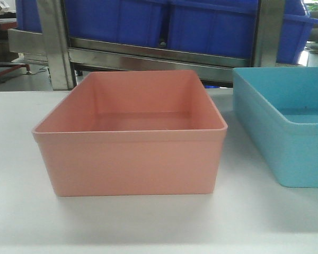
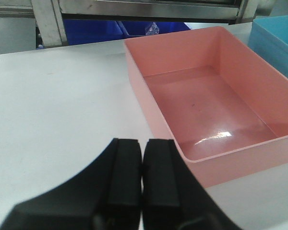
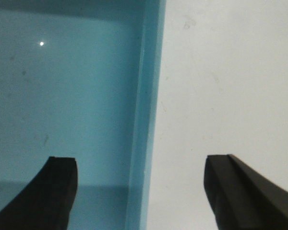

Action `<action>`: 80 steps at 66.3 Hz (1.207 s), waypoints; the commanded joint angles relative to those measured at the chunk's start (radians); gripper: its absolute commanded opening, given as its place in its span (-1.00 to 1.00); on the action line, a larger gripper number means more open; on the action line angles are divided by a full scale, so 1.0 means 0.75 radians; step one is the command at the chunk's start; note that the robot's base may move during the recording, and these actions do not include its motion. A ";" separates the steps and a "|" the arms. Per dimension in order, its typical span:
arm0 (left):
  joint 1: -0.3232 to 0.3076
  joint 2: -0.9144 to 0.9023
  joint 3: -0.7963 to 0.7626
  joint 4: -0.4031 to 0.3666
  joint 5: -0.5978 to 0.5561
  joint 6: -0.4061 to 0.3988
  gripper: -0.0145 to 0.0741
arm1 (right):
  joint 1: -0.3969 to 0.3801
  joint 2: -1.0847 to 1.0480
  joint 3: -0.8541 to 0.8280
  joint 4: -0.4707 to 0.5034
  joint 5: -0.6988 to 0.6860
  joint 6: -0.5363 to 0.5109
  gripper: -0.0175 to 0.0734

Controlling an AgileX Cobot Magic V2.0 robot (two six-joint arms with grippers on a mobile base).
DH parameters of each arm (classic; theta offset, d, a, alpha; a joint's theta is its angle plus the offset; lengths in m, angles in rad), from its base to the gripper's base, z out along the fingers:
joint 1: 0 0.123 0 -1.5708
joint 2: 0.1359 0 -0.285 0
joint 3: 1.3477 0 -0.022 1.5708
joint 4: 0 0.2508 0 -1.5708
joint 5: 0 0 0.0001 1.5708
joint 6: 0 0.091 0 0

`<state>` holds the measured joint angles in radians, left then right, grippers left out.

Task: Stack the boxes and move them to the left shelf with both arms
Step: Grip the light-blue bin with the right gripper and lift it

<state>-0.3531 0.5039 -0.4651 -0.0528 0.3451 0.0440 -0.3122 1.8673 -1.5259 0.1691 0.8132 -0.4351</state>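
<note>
The right gripper [image 3: 141, 163] is hanging wide open, straddling the blue box's [image 3: 62, 86] side wall: one finger is over the inside, the other over the white table [image 3: 230, 72]. The left gripper [image 2: 143, 148] is sitting empty, fingers pressed together, with the pink box [image 2: 206, 110] lying ahead to its right, apart from the blue one. Nothing is stacked yet. Pinching one thin wall is risking a tilting, slipping box that catches the pink rim.
</note>
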 commanded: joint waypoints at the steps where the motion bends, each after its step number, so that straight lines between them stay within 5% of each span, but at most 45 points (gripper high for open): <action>1: -0.008 0.000 -0.039 -0.002 -0.120 0.004 -0.69 | -0.002 0.001 -0.042 0.015 -0.095 -0.017 0.64; 14: -0.008 0.000 -0.039 -0.002 -0.120 0.004 -0.69 | -0.002 0.121 -0.042 0.015 -0.146 -0.017 0.53; 30: -0.008 0.000 -0.039 -0.002 -0.120 0.004 -0.69 | -0.002 0.146 -0.042 0.019 -0.145 -0.015 -0.55; 68: -0.008 0.000 -0.039 -0.002 -0.116 0.004 -0.69 | -0.002 -0.001 -0.042 0.057 -0.118 0.146 -0.49; 80: -0.008 0.000 -0.034 -0.002 -0.112 0.004 -0.69 | -0.002 -0.109 -0.042 0.158 -0.095 0.176 -0.49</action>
<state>-0.3531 0.5039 -0.4628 -0.0528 0.3451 0.0440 -0.3104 1.8936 -1.5259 0.2006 0.7735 -0.3265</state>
